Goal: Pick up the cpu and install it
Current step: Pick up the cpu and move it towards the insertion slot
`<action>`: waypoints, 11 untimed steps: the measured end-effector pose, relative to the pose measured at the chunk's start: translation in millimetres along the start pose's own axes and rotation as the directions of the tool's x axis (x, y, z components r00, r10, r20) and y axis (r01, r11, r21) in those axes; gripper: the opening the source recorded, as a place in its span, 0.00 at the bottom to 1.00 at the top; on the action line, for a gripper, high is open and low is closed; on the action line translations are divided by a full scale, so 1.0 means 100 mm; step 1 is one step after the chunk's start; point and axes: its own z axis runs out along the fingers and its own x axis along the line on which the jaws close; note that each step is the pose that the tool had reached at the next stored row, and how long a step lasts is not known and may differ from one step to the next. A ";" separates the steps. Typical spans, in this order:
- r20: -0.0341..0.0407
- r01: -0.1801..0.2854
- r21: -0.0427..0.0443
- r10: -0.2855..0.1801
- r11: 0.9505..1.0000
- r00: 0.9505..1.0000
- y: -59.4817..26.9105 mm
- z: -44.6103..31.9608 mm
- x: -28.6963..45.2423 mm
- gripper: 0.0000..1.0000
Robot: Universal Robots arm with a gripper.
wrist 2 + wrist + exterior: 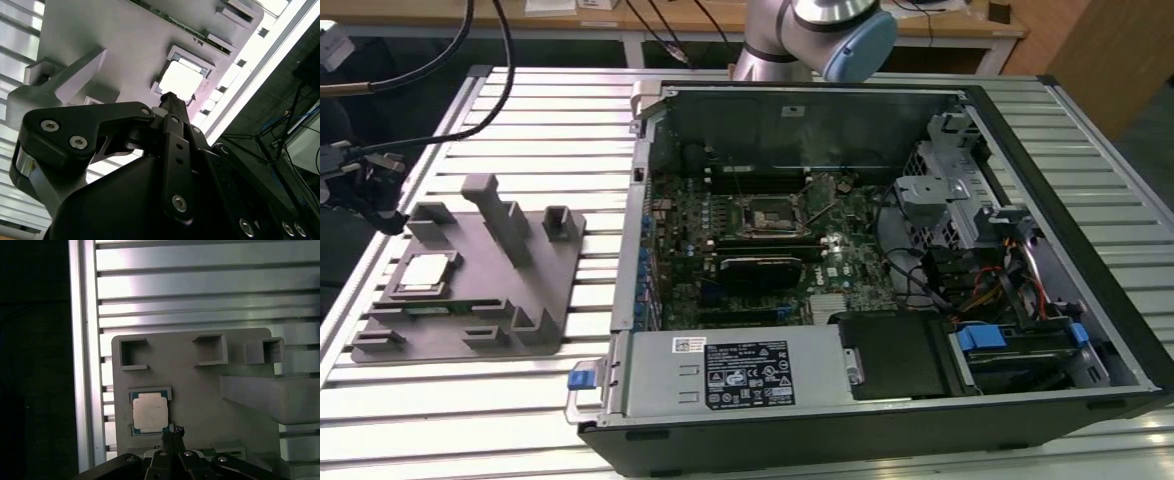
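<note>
At the exterior view's left, black cables (pixel 480 90) loop down to the gripper. Beside them a gray holder plate (pixel 547 270) with upright posts and square pockets lies on the slatted aluminium table (pixel 454 400). The cpu (pixel 424 275) sits flat in a shallow recess near that plate's left end, silver top up. Nothing written on it can be made out.

In both wrist views the gripper (pixel 174 434) (pixel 170 97) points down at the plate (pixel 200 395) (pixel 125 50). Its fingers are pressed together to one narrow tip with nothing between them. That tip hangs above the plate, near a corner of the cpu (pixel 149 411) (pixel 180 80). It does not touch the cpu.

Further right stands an open black computer case (pixel 801 115). Its green motherboard (pixel 854 260) carries the square socket (pixel 767 213) near its middle. A power supply (pixel 654 385) along the near side bears a black-and-white label (pixel 750 373) and, at its left end, a blue tab (pixel 587 377). Behind the case rises the silver arm (pixel 814 30) with its pale blue joint cap (pixel 861 45).
</note>
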 end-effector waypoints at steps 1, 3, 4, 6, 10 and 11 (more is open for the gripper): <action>0.000 0.000 0.000 0.000 1.000 1.000 -0.002 0.016 0.004 0.11; 0.000 0.000 0.000 0.000 1.000 1.000 -0.006 0.048 0.014 0.11; 0.000 0.000 0.000 0.000 1.000 1.000 -0.007 0.063 0.019 0.11; 0.000 0.000 0.000 0.000 1.000 1.000 -0.011 0.095 0.028 0.11; 0.000 0.000 0.000 0.000 1.000 1.000 -0.016 0.162 0.052 0.11; 0.000 0.000 0.000 0.000 1.000 1.000 -0.018 0.177 0.058 0.11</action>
